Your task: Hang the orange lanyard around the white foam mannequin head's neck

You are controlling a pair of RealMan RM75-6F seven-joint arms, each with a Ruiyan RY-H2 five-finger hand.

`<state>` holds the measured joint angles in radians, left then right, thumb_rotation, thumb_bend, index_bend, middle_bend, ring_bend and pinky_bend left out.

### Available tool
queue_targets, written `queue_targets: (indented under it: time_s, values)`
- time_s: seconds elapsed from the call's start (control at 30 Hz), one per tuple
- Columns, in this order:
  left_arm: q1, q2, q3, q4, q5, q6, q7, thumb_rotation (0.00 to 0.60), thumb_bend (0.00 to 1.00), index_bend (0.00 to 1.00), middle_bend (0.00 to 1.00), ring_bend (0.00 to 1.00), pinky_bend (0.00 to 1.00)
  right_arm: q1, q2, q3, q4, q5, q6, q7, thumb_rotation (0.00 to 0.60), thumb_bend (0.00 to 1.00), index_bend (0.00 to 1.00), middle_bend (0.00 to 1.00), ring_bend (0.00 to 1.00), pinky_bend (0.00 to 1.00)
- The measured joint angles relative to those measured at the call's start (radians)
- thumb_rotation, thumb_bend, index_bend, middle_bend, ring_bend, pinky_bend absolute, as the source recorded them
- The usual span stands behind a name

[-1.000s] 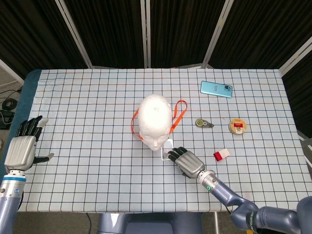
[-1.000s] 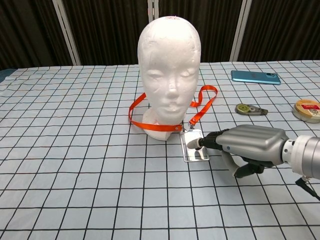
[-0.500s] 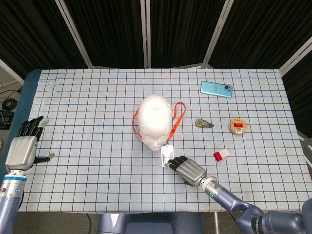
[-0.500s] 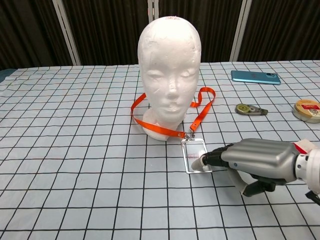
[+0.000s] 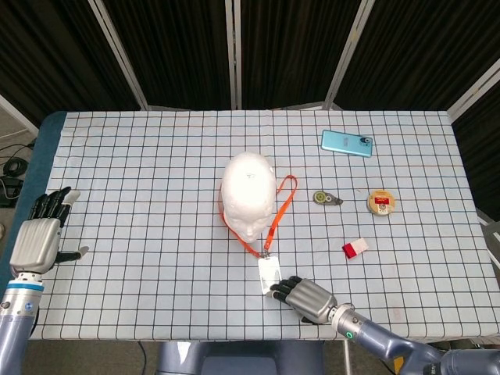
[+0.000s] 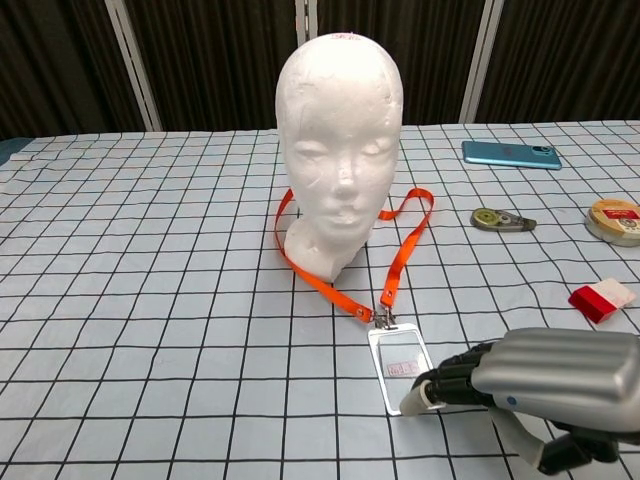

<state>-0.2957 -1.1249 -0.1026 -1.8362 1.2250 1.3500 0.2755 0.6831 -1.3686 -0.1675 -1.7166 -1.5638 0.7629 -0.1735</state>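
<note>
While the left hand (image 5: 35,238) hangs off the table's near-left edge with fingers spread and empty, the mannequin head (image 6: 340,150) stands mid-table, the orange lanyard (image 6: 340,285) looped around its neck. Strap runs forward with some slack to the badge holder (image 6: 397,368), flat on the checked cloth (image 6: 150,300). Right hand (image 6: 530,385) has fingertips on the badge's near corner; whether it pinches or only presses, cannot tell. Risk: once the slack is gone, more pull toward the robot would likely tip the light foam head or drag it forward.
</note>
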Motion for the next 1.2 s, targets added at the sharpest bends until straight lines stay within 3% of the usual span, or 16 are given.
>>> queue_targets:
  time_s: [0.4, 0.6, 0.9, 1.0, 1.07, 1.1, 1.17, 1.2]
  values:
    - [0.002, -0.007, 0.0, -0.002, 0.002, -0.003, 0.017, 0.6, 0.0, 0.0, 0.0, 0.0, 0.0, 0.009, 0.089, -0.075, -0.079, -0.087, -0.018, 0.041, 0.6, 1.0, 0.18, 0.22, 0.16, 0.22]
    - [0.005, -0.01, -0.002, -0.002, 0.001, -0.003, 0.022, 0.6, 0.0, 0.0, 0.0, 0.0, 0.0, 0.003, 0.114, -0.093, -0.092, -0.152, 0.033, 0.075, 0.6, 1.0, 0.18, 0.22, 0.16, 0.22]
    - [0.015, -0.01, 0.004, -0.001, 0.017, 0.006, 0.018, 0.6, 0.0, 0.0, 0.0, 0.0, 0.0, -0.069, 0.191, -0.097, -0.046, -0.289, 0.339, 0.119, 0.6, 1.0, 0.18, 0.21, 0.16, 0.21]
    - [0.024, -0.008, 0.01, -0.004, 0.029, 0.016, 0.013, 0.6, 0.0, 0.0, 0.0, 0.0, 0.0, -0.124, 0.215, -0.087, 0.009, -0.311, 0.486, 0.129, 0.6, 0.99, 0.18, 0.2, 0.16, 0.13]
    - [0.032, -0.006, 0.015, -0.008, 0.04, 0.025, 0.008, 0.6, 0.0, 0.0, 0.0, 0.0, 0.0, -0.17, 0.227, -0.074, 0.06, -0.314, 0.59, 0.132, 0.6, 0.93, 0.17, 0.18, 0.14, 0.07]
    - [0.035, -0.005, 0.018, -0.01, 0.045, 0.03, 0.006, 0.6, 0.0, 0.0, 0.0, 0.0, 0.0, -0.192, 0.231, -0.066, 0.084, -0.313, 0.634, 0.133, 0.6, 0.83, 0.16, 0.16, 0.11, 0.04]
    - [0.047, -0.003, 0.024, -0.011, 0.06, 0.045, 0.003, 0.6, 0.0, 0.0, 0.0, 0.0, 0.0, -0.25, 0.234, -0.043, 0.144, -0.297, 0.735, 0.132, 0.6, 0.54, 0.12, 0.09, 0.04, 0.0]
    - [0.052, -0.003, 0.028, -0.009, 0.066, 0.053, 0.003, 0.6, 0.0, 0.0, 0.0, 0.0, 0.0, -0.288, 0.231, -0.027, 0.182, -0.28, 0.791, 0.133, 0.6, 0.34, 0.08, 0.04, 0.01, 0.0]
